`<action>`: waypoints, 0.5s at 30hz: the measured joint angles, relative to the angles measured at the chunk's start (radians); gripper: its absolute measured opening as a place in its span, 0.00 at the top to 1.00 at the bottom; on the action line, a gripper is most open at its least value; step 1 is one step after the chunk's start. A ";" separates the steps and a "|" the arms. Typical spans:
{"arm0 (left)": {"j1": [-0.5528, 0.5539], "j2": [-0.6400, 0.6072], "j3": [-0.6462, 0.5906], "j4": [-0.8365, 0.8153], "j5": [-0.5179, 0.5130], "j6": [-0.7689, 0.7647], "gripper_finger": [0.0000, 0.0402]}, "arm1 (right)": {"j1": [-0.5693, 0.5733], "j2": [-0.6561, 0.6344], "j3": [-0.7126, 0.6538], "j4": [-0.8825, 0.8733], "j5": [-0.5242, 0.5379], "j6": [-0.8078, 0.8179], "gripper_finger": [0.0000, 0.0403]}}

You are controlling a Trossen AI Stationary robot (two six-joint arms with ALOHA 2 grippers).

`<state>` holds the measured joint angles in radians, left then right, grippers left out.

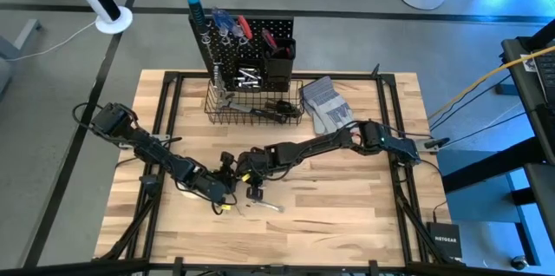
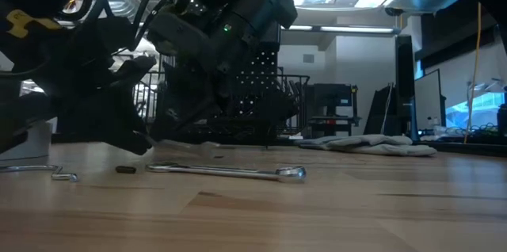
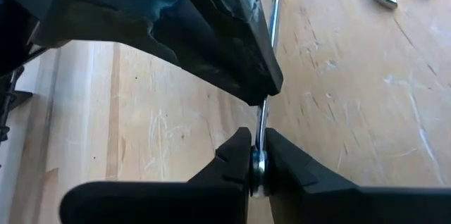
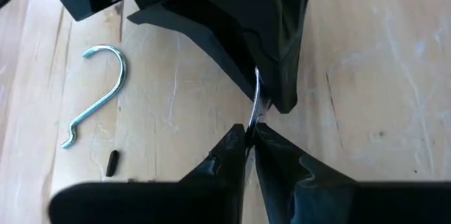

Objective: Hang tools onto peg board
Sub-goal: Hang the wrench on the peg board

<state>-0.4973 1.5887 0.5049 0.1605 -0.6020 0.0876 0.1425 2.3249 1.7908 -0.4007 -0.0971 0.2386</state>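
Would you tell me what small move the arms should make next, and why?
Probably the right gripper should open. Both it and the left gripper are shut on the same thin silver tool, so one must let go before the other can carry it to the peg board.

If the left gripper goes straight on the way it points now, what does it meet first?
Probably the right gripper: it sits right ahead of the left gripper, on the same thin wrench. Depth is unclear.

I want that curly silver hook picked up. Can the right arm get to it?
Probably not right now: the right gripper is shut on a thin wrench. The hook lies bare on the table nearby, nothing covering it.
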 joint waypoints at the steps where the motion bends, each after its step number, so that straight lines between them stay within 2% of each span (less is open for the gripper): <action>1: 0.000 0.000 0.000 -0.001 0.000 -0.006 0.95 | 0.000 0.000 0.000 -0.001 0.004 0.000 0.91; 5: 0.001 -0.016 0.007 -0.054 0.003 -0.044 0.97 | 0.000 -0.008 0.031 -0.100 0.009 -0.003 0.91; 10: 0.002 -0.103 0.026 -0.174 0.021 -0.167 0.97 | 0.014 -0.060 0.068 -0.269 0.026 -0.030 0.90; 15: 0.000 -0.210 0.025 -0.257 0.043 -0.283 0.97 | 0.064 -0.102 0.070 -0.376 0.175 -0.065 0.90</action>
<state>-0.4973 1.3788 0.5301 -0.0965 -0.5586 -0.1959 0.2069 2.2228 1.8610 -0.7768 0.0782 0.1741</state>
